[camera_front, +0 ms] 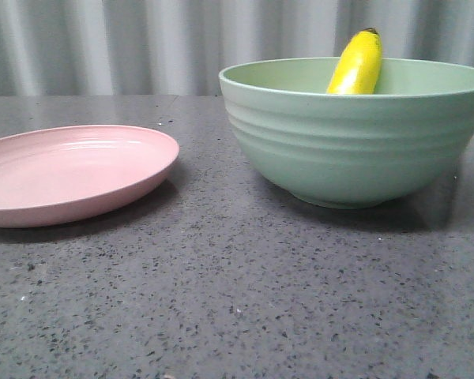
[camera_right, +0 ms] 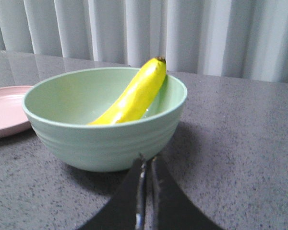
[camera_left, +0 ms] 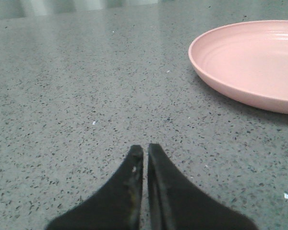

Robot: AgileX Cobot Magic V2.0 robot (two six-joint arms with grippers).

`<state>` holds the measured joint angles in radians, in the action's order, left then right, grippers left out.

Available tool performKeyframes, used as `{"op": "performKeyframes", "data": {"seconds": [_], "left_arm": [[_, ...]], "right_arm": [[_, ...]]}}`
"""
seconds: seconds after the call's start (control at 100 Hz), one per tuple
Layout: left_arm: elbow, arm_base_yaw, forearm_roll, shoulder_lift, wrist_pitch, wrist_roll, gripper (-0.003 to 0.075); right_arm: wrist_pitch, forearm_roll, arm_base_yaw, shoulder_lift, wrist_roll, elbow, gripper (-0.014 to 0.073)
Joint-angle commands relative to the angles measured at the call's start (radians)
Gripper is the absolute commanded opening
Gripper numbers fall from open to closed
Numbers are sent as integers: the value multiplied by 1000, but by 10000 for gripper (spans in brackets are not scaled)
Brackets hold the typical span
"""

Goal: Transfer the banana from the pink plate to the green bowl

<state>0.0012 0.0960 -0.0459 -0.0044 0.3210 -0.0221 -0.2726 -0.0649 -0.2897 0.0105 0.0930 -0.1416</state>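
- The banana (camera_front: 355, 65) lies inside the green bowl (camera_front: 355, 146). It leans at a slant against the bowl's inner wall, and its dark tip pokes up above the rim.
- From the right wrist view, the banana (camera_right: 132, 96) runs from low in the bowl's hollow up to the rim on the side away from the camera; its lower end sits below the near rim and is partly hidden.
- The green bowl (camera_right: 105, 141) stands upright on the dark speckled bench (camera_front: 221, 300), its ridged outside facing the front camera.
- The pink plate (camera_front: 71, 174) rests flat on the bench to the left of the bowl in the front view, near it but not touching. Nothing lies on the part of the plate that shows.
- The left gripper (camera_left: 145, 152) sits low over bare bench, with the pink plate (camera_left: 249, 62) apart from it. Its two dark fingers (camera_left: 127, 184) are clenched together with only a thin slit between them, and they grasp nothing.
- The right gripper (camera_right: 146, 160) is just outside the bowl's near wall. Its fingers (camera_right: 129, 191) are likewise pressed nearly together, tips close to the bowl's outside, and they hold nothing.
- A pale pleated curtain (camera_right: 182, 33) hangs behind the bench.
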Motion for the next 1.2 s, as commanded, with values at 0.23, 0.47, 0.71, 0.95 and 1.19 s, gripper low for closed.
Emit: {"op": "performKeyframes", "data": {"seconds": [0.23, 0.47, 0.71, 0.95, 1.19], "left_arm": [[10, -2, -3, -28, -62, 1, -20], [10, -2, -3, -28, -62, 1, -20], [10, -2, -3, -28, -62, 1, -20], [10, -2, -3, -28, -62, 1, -20], [10, -2, -3, -28, -62, 1, -20]], "right_arm": [[408, 11, 238, 15, -11, 169, -66], [213, 40, 407, 22, -15, 173, -66], [-22, 40, 464, 22, -16, 173, -66], [-32, 40, 464, 22, -16, 173, -66], [-32, 40, 464, 22, -16, 173, -66]]}}
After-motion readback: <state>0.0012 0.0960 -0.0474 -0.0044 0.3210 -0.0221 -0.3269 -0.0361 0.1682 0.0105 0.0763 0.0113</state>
